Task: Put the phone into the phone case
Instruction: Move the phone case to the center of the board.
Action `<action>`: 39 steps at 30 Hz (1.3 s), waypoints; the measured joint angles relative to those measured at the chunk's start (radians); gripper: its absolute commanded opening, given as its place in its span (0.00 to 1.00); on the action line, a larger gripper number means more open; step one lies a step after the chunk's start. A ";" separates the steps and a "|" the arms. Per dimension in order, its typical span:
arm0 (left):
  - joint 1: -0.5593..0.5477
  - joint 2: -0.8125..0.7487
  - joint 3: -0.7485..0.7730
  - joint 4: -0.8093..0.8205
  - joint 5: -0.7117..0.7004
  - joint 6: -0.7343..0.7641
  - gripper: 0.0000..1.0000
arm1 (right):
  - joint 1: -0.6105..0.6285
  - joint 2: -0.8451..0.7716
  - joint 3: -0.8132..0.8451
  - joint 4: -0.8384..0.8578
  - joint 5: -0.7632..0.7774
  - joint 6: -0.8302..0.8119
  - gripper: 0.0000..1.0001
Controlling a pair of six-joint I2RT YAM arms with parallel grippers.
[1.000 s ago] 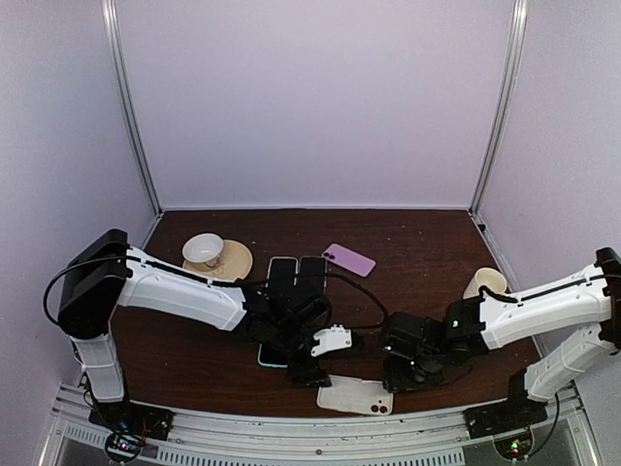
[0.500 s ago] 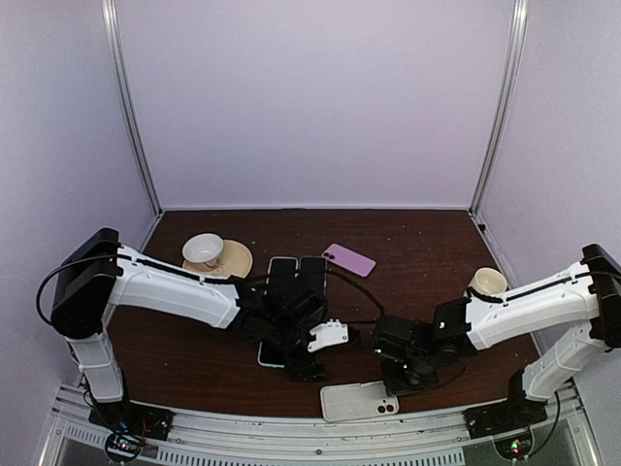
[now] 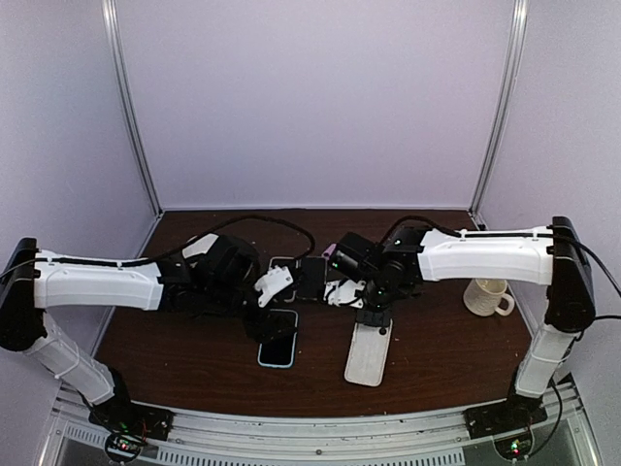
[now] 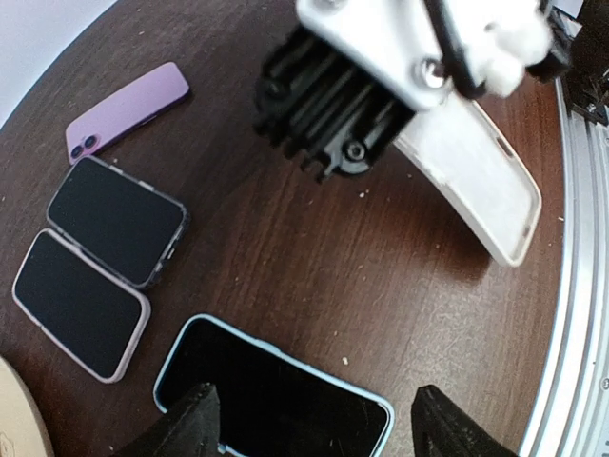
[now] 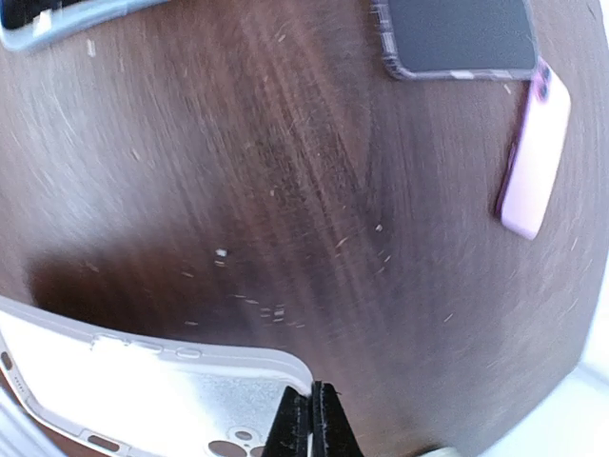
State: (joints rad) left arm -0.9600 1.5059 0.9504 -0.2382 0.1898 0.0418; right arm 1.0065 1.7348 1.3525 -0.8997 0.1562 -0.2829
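The phone (image 3: 279, 338), black-screened with a light blue edge, lies face up on the brown table. In the left wrist view the phone (image 4: 276, 395) sits below and between my left gripper's (image 4: 319, 414) open fingers, untouched. My left gripper (image 3: 276, 291) hovers over the phone's far half. The white phone case (image 3: 367, 354) is held up off the table, lengthwise, to the phone's right, hollow side up. My right gripper (image 3: 374, 318) is shut on its far corner. The right wrist view shows the gripper (image 5: 312, 414) pinching the case (image 5: 143, 381) wall by the camera hole.
Two dark phones in cases (image 3: 296, 272) lie side by side just beyond both grippers, with a purple phone (image 5: 533, 162) behind them. A cream mug (image 3: 485, 296) stands at the right. A saucer edge (image 4: 9, 419) shows at the left, and the table's front rail (image 3: 320, 427) runs along the near edge.
My right gripper has shut on the case and taken it from the front edge toward the middle, turning it lengthwise. My left arm drew back toward the far left.
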 measured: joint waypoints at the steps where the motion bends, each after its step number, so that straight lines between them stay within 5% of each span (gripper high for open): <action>1: 0.003 -0.031 -0.028 0.009 -0.013 -0.006 0.74 | -0.005 0.023 0.013 0.000 0.010 -0.076 0.00; 6: 0.006 -0.089 -0.084 0.033 -0.049 -0.040 0.74 | -0.014 0.167 0.083 0.016 0.047 -0.391 0.00; 11: 0.006 -0.089 -0.084 0.052 -0.060 -0.055 0.74 | -0.011 0.249 0.135 0.040 0.043 -0.519 0.00; 29: 0.006 -0.087 -0.084 0.043 -0.083 -0.059 0.74 | -0.106 0.274 0.076 0.094 -0.054 -0.492 0.05; 35: 0.006 -0.087 -0.084 0.039 -0.084 -0.059 0.74 | -0.111 0.274 0.076 0.098 -0.063 -0.457 0.60; 37: 0.006 -0.087 -0.082 0.035 -0.084 -0.059 0.75 | -0.117 0.274 0.092 0.077 -0.066 -0.448 0.95; 39: 0.006 -0.087 -0.078 0.030 -0.084 -0.059 0.76 | -0.129 0.272 0.122 0.062 -0.078 -0.415 0.99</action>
State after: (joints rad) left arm -0.9543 1.4193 0.8722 -0.2081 0.1059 -0.0170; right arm 0.8776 2.0064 1.4750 -0.8379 0.0784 -0.6975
